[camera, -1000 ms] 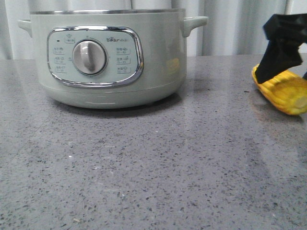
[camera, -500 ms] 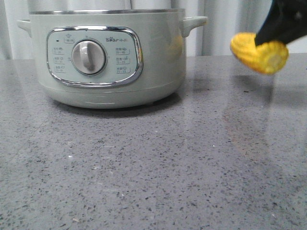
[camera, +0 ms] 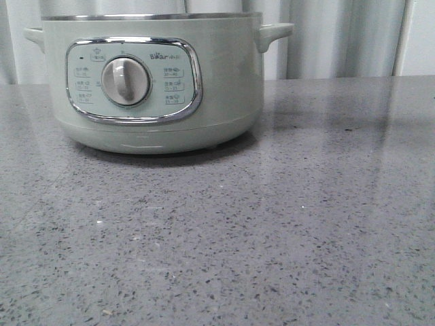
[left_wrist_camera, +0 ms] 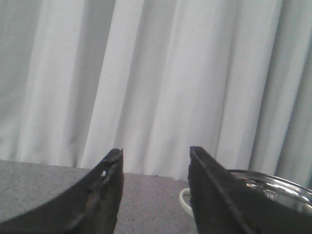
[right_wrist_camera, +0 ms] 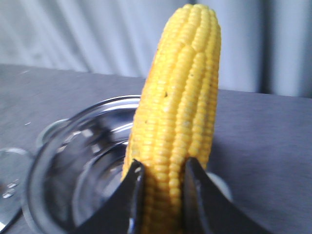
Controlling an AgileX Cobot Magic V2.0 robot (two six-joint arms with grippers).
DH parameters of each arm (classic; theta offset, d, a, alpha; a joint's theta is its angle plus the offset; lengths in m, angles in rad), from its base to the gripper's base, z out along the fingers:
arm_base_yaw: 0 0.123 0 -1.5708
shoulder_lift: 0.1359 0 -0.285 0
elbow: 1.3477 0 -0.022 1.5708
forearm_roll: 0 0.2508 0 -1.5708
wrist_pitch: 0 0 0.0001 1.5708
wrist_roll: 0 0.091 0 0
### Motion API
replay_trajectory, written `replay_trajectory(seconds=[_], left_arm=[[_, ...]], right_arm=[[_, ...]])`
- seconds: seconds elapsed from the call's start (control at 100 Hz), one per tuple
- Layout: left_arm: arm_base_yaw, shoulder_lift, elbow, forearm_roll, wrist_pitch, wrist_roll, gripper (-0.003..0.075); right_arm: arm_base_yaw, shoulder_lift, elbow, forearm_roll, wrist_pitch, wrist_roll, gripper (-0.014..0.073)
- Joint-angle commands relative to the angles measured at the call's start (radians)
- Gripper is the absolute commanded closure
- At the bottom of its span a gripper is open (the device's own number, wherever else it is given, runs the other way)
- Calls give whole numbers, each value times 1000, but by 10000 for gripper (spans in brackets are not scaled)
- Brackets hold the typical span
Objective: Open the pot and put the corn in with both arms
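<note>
Front view: pot [camera: 153,81] alone on the grey table [camera: 272,224], dial and control panel facing the camera; no arm, no corn in sight here, so both presumably up above the frame

Pot top: only the steel rim visible from this low angle — lid on or off impossible to judge from here

Left wrist view: left gripper [left_wrist_camera: 156,195] set fairly wide, nothing between the two dark fingers; curtain [left_wrist_camera: 146,83] behind, one side handle and a shiny rim edge of the pot peeking past one finger

Left arm placement: hanging beside the pot with nothing in its grasp, probably parked out of the other arm's way

Right wrist view: right gripper [right_wrist_camera: 161,195] closed narrow on the lower part of the corn [right_wrist_camera: 178,117], cob standing up out of the fingers, tip far from the wrist

Where the corn is: lifted off the table, with the pot's open steel bowl just behind and below it — no lid over the opening in this view

Why held so: likely a carry toward the opening, ready for a drop once centred over the bowl

Count: one pot, one corn cob, two grippers — one empty, one loaded
</note>
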Motion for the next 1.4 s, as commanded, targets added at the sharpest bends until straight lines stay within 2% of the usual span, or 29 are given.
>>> replay_trajectory(seconds=[0.0, 0.16, 0.25, 0.32, 0.42, 0.54, 0.59, 0.66, 0.72, 0.77, 0.87, 0.96, 0.99, 1.16, 1.39], left_arm=[[1, 6, -36, -26, -15, -1, 519], [1, 6, -36, -32, 36, -1, 659], [1, 6, -42, -49, 109, -1, 736], [1, 6, -44, -83, 190, -1, 741], [1, 6, -44, -117, 314, -1, 741], [1, 6, -44, -127, 422, 2, 741], [1, 1, -44, -129, 429, 22, 741], [1, -15, -44, -151, 425, 88, 741], [1, -38, -44, -194, 423, 197, 741], [1, -58, -44, -226, 423, 266, 741], [1, -126, -44, -287, 420, 380, 741], [1, -196, -42, -270, 413, 385, 741], [1, -226, -37, -265, 413, 385, 741], [1, -325, 15, -248, 413, 385, 741], [1, -334, 104, -250, 409, 385, 741]], right_arm=[[72, 18, -39, 18, -83, -11, 645], [151, 118, -39, 18, -148, -11, 645], [167, 166, -39, 18, -186, -11, 643], [168, 193, -39, 18, -196, -11, 609], [168, 210, -39, 18, -188, -11, 480], [168, 210, -47, 18, -133, -11, 227], [168, 208, -55, 18, -99, -11, 149], [166, 190, -63, 12, -67, -11, 102], [166, 160, -61, 11, -51, -11, 123], [166, 124, -55, 7, -44, -11, 183], [166, 10, -28, -44, -44, -13, 426], [166, -111, 27, -111, -48, -13, 635], [166, -166, 51, -134, -51, -13, 667], [166, -458, 252, -219, -33, -13, 649], [166, -795, 511, -343, -29, -13, 649]])
